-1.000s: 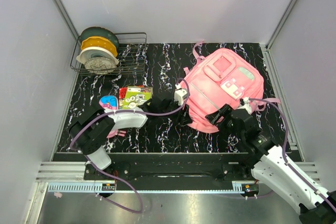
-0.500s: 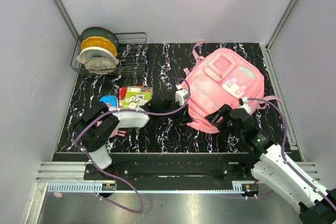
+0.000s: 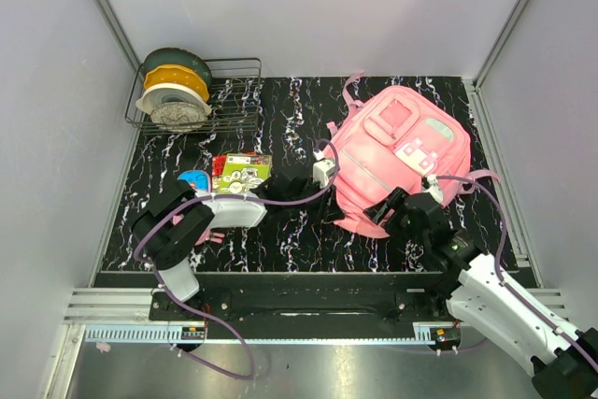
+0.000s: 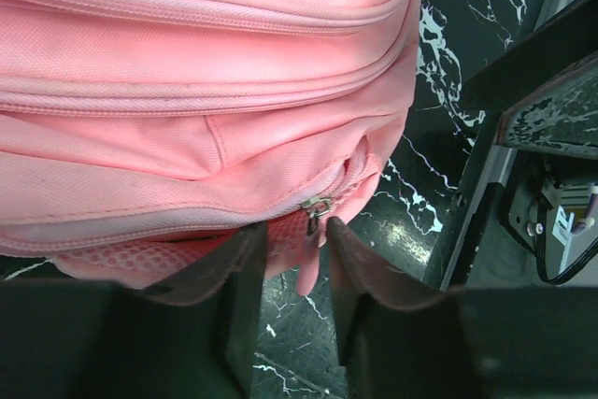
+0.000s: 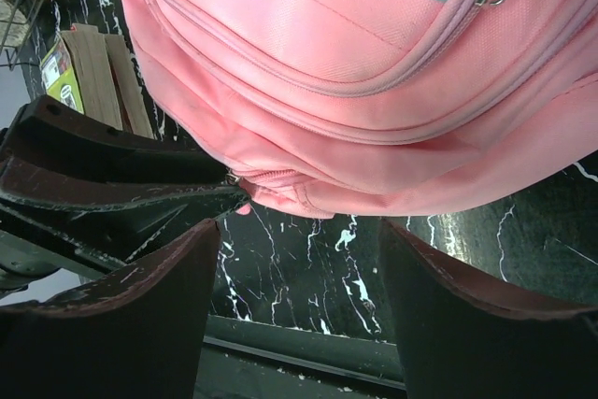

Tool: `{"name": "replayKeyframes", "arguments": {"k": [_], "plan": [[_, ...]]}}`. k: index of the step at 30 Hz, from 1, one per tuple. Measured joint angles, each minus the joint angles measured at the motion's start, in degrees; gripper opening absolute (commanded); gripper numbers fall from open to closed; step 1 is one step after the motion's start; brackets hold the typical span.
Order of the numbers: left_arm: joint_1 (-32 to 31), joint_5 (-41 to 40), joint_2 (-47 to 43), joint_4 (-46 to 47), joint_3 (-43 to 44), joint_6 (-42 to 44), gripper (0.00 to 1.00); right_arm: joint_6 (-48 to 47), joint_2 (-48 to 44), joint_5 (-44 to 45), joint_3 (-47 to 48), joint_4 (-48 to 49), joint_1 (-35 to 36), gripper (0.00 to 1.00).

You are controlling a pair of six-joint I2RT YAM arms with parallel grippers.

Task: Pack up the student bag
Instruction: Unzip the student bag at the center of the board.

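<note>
The left arm (image 3: 229,212) bends up from its base and reaches right, its forearm low and nearly level. The left gripper (image 4: 297,231) has its 2 fingers (image 4: 238,268) drawn close, with only a slim gap between them. The right arm (image 3: 495,292) stretches forward and to the left. The right gripper (image 5: 299,231) has its jaws spread wide.

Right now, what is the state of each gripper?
Left gripper: narrowly open around the zipper pull of the pink fabric backpack.
Right gripper: open, empty.
</note>
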Motion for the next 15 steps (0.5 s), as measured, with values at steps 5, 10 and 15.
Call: {"name": "replayKeyframes", "arguments": {"k": [5, 10, 15], "plan": [[-0.4, 0.0, 1.0, 0.2, 0.0, -0.3, 0.16, 0.0, 0.3, 0.0, -0.3, 0.3, 0.0, 0.75], [-0.7, 0.0, 1.0, 0.3, 0.0, -0.3, 0.03, 0.0, 0.8, -0.2, -0.4, 0.3, 0.0, 0.73], [-0.7, 0.0, 1.0, -0.2, 0.2, 0.2, 0.00, 1.3, 3.7, -1.5, -1.2, 3.0, 0.0, 0.70]]}}
